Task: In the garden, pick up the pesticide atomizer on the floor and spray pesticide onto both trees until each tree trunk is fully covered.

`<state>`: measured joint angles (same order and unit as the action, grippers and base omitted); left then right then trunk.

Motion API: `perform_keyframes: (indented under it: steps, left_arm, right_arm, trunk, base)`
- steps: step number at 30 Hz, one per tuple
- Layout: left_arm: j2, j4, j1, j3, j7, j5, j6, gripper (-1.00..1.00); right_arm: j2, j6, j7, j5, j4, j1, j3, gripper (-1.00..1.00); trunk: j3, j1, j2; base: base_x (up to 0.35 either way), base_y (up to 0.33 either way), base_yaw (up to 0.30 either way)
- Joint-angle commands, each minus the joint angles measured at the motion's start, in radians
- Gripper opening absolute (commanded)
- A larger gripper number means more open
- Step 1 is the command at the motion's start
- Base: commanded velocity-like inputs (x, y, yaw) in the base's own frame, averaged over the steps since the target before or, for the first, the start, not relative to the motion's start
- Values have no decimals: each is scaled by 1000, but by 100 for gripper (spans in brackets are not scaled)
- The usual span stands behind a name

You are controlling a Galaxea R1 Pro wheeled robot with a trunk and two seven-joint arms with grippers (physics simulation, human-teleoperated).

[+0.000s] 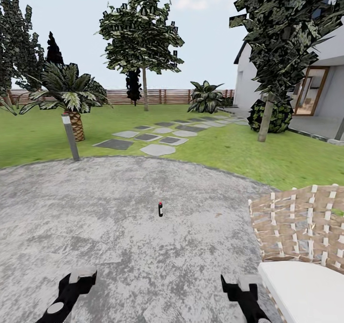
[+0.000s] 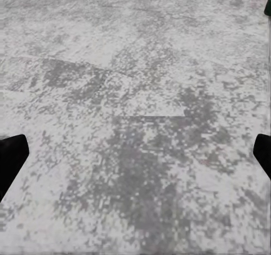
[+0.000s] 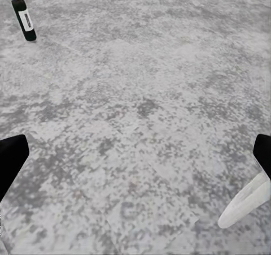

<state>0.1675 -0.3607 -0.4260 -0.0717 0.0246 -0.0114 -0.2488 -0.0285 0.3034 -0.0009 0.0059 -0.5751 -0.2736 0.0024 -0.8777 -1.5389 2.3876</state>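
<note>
The pesticide atomizer (image 1: 160, 209), a small black bottle with a red cap and a white label, stands upright on the grey paved circle ahead of me, between my two arms and well beyond them. It also shows in the right wrist view as the atomizer (image 3: 23, 18), far from the fingers. My left gripper (image 1: 79, 277) (image 2: 135, 159) and right gripper (image 1: 239, 285) (image 3: 135, 159) hang low over the paving, both open and empty. One tree (image 1: 141, 31) with a thin grey trunk (image 1: 145, 93) stands far off on the lawn. Another tree (image 1: 286, 26) with its trunk (image 1: 265, 120) rises at the right.
A wicker chair (image 1: 296, 227) with a white cushion (image 1: 306, 289) sits close at my right. A short lamp post (image 1: 70, 136) and a palm (image 1: 71, 93) stand at the left edge of the paving. Stepping stones (image 1: 157, 139) cross the grass toward the fence (image 1: 167, 96). A house (image 1: 325, 89) is at the right.
</note>
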Motion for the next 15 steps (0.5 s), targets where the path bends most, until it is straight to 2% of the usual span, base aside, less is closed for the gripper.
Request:
perform_keyframes:
  steps: [1, 6, 15]
  left_arm:
    - [-2, -1, -1, 0, 1, 1, 0, 100]
    - [-3, -1, -2, 1, -1, -4, 5, 100]
    - [-6, 2, -3, 1, 0, -2, 5, 100]
  right_arm:
    - [0, 3, 1, 1, 0, -1, 1, 100]
    - [-1, 3, 2, 3, 3, -2, 2, 100]
    - [-1, 3, 1, 2, 2, -2, 2, 100]
  trunk:
    - [-1, 0, 0]
    - [-1, 0, 0]
    - [-1, 0, 0]
  base:
    - [0, 0, 0]
    - [154, 23, 0]
    - [317, 34, 0]
